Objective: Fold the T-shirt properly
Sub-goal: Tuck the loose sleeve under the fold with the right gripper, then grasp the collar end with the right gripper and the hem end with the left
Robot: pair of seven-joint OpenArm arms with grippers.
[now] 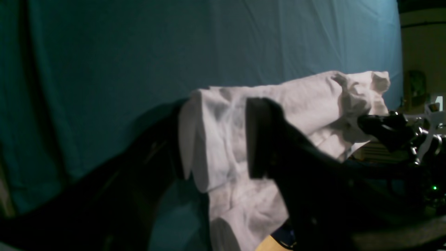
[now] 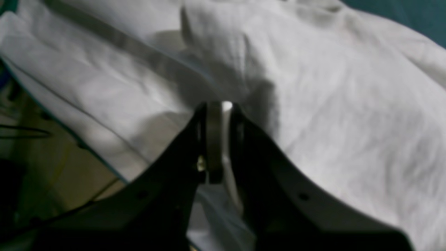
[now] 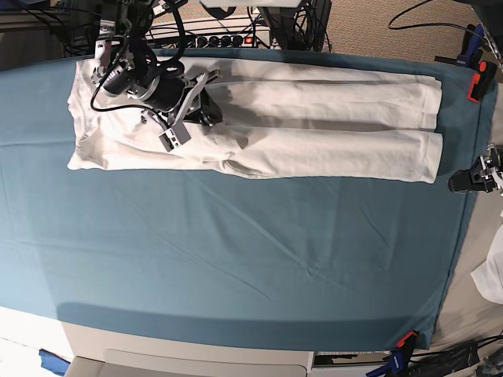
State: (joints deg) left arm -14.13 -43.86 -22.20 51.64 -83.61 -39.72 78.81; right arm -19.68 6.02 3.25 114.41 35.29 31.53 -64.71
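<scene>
Cloth fills the left wrist view: the white T-shirt (image 1: 278,115) lies bunched on the teal table cloth (image 1: 139,52), and the left pincer (image 1: 223,139) hangs partly open in the air, clear of the shirt. At the shirt's far end the dark right pincer shows.

In the right wrist view the right pincer (image 2: 217,108) is nearly closed, a thin strip of the T-shirt (image 2: 331,104) pinched between its two dark fingers; creased white fabric spreads all around it.

In the base view the T-shirt (image 3: 314,126) lies as a long folded band along the far edge of the table cloth (image 3: 236,259). The right pincer (image 3: 206,106) is raised over the shirt near its left end. The left pincer is at the right edge of the table cloth.
</scene>
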